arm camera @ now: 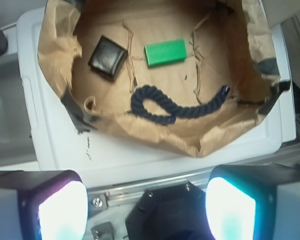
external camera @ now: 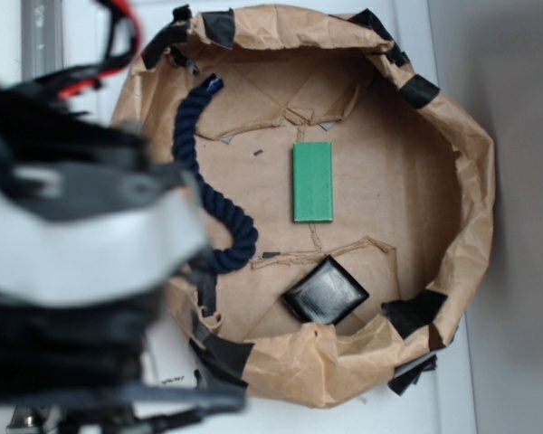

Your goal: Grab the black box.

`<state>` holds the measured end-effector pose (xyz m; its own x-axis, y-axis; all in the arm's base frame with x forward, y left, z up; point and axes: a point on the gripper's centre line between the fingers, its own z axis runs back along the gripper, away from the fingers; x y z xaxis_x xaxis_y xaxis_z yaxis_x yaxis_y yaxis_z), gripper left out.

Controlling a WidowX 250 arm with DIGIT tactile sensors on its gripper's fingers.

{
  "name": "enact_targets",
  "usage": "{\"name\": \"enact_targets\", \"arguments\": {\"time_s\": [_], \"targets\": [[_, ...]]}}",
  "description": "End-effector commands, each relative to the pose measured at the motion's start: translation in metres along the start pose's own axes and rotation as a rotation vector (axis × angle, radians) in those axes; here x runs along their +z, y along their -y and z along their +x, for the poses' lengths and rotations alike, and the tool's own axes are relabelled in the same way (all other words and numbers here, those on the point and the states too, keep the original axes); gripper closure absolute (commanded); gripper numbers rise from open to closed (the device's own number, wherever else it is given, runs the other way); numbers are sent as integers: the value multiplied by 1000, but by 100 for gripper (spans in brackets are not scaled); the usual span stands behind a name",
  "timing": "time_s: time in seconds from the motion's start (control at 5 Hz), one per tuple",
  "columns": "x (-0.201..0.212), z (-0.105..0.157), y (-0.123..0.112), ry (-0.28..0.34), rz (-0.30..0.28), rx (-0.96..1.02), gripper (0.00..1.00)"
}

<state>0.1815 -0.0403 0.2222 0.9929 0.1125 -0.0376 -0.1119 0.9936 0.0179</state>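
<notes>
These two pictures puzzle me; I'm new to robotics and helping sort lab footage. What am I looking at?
It is one robot arm seen by two cameras. The exterior view looks down from outside; the blurred dark and silver bulk on the left is the arm itself. The wrist view comes from a camera on the arm, and the two pale pads at the bottom are its fingers, spread apart and holding nothing. On the surface sits a brown paper tray patched with black tape. Inside lie a black box, a green block and a dark blue rope.
</notes>
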Motion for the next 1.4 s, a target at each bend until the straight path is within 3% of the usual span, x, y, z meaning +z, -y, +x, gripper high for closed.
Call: {"name": "enact_targets", "arguments": {"time_s": [0.0,0.2,0.4,0.6,1.2], "targets": [[-21,39,-11,147,-100,290,0],[-38,50,-20,236,-147,395,0],[-51,57,-32,234,-164,455,0],[-54,67,-36,210,-146,395,0],[-54,67,-36,210,-146,395,0]]}}
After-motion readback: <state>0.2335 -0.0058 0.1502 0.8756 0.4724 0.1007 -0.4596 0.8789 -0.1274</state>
